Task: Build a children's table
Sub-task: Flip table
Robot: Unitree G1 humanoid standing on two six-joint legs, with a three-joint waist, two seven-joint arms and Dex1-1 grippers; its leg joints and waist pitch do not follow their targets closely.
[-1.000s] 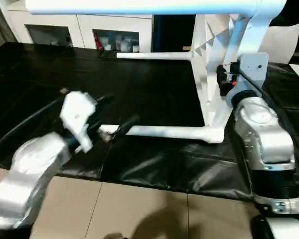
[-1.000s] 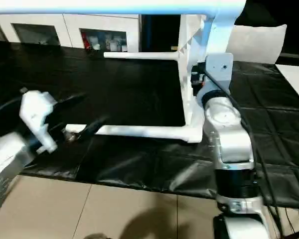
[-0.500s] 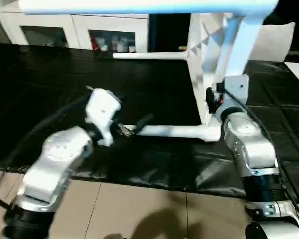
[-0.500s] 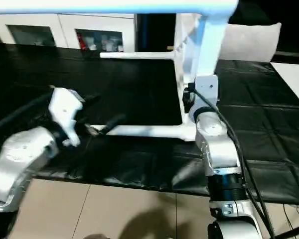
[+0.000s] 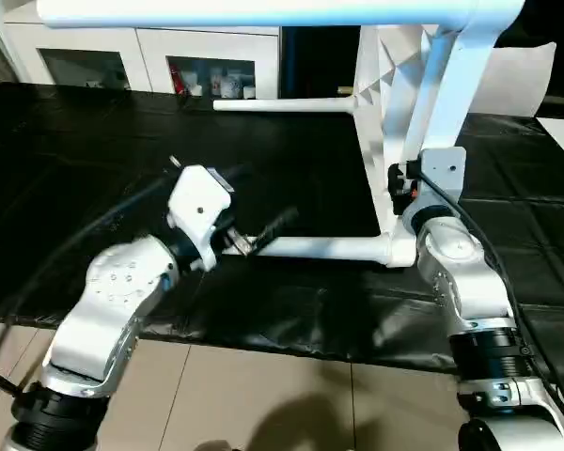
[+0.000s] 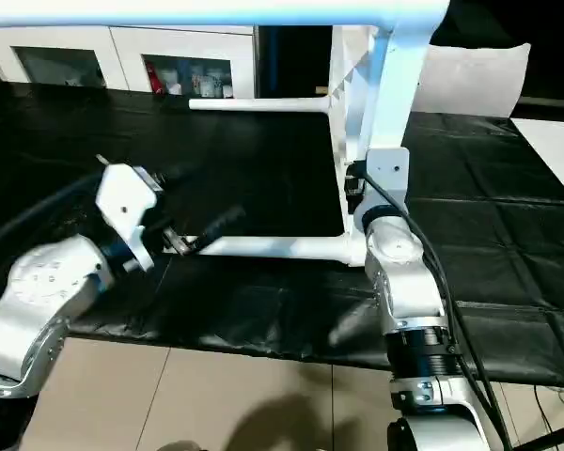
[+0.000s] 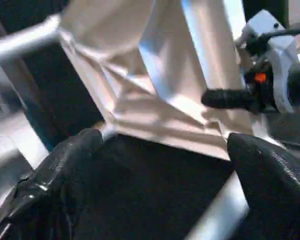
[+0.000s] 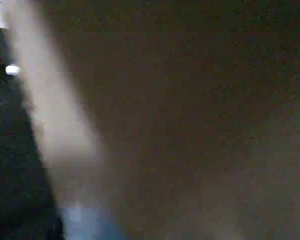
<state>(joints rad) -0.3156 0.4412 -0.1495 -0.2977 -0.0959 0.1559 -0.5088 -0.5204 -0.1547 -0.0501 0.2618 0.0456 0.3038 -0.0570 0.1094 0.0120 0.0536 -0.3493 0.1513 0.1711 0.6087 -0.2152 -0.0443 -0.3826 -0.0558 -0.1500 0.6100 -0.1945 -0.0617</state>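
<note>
The children's table lies on its side on the black cover. Its white top stands on edge, ribbed underside facing left. Three white legs run out to the left: one high across the picture, one at the back, one low on the cover. My left gripper is open at the free end of the low leg, one black finger raised above it. In the left wrist view both fingers stand wide apart before the ribbed underside. My right gripper is against the top's near edge.
The black-covered work table ends in a front edge close to me, with tiled floor below. White cabinets with glass doors stand behind. A white pillow-like thing sits at the back right.
My left arm has swung right and forward, bringing its open gripper up to the free end of the low leg. The right arm stays at the top's edge. The camera has shifted.
</note>
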